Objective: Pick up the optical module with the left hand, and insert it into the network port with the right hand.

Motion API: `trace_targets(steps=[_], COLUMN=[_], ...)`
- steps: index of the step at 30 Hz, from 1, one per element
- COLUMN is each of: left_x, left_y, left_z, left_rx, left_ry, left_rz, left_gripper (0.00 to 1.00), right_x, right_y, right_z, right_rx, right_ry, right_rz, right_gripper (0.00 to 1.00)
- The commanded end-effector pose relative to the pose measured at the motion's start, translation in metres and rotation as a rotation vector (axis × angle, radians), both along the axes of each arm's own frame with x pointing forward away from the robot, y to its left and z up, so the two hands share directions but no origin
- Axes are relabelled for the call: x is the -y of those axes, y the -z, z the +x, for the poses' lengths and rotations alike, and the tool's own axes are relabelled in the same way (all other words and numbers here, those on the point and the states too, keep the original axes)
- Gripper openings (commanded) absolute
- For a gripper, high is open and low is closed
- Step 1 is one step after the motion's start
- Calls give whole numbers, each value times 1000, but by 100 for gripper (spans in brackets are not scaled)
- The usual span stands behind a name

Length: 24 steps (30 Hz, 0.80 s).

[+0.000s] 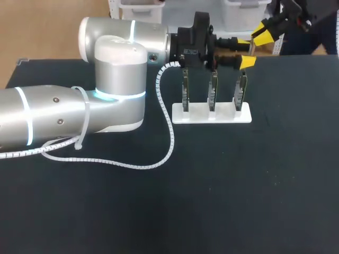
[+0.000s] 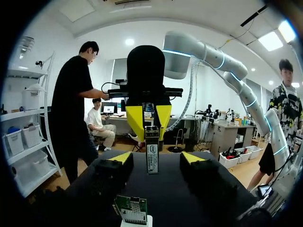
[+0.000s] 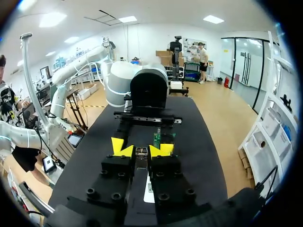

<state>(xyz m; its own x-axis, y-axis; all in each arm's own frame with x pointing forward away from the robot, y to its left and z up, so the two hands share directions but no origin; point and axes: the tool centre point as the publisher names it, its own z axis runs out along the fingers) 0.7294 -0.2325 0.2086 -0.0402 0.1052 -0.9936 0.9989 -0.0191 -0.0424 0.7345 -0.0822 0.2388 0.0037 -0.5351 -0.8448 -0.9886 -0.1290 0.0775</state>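
Yellow fingertips of the right gripper were drawn close together, and both pressed on the small metal module from two sides, so the grip on it was firm. Seen from the left wrist, the module stuck out past those fingertips with its labelled face showing. It was lined up with the gap of the left gripper.

That left gripper stood wide open. Its two fingers were well apart on either side of the module, and neither touched it. It held nothing.

From above, the two grippers met nose to nose over the far edge of the black table. The left arm reached across from its side, with a white coiled cable looping down from it onto the cloth. Just below the left gripper, a white stand sat on the table with three green circuit boards upright in a row. The module was in the air, clear of the boards.
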Motion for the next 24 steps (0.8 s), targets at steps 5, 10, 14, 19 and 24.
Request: trace_targets(steps=[5,10,14,19,24], left_x=[0,0,0,-3,-12], left_y=[1,1,-1,-4,0], left_z=[0,0,1,3,6], left_rx=[3,3,7,2,-3], left_ry=[-2,-2,2,32,33], left_rz=[-2,-2,1,62,159], left_gripper=[100,100,100,100,100], right_x=[0,0,0,0,0], right_y=[0,0,0,0,0], right_z=[2,2,2,2,2], right_rx=[-2,-2,-2,-2,-2], right_ry=[-3,-3,-3,-3,-3], right_rz=[1,1,1,1,1], right_gripper=[0,0,0,0,0])
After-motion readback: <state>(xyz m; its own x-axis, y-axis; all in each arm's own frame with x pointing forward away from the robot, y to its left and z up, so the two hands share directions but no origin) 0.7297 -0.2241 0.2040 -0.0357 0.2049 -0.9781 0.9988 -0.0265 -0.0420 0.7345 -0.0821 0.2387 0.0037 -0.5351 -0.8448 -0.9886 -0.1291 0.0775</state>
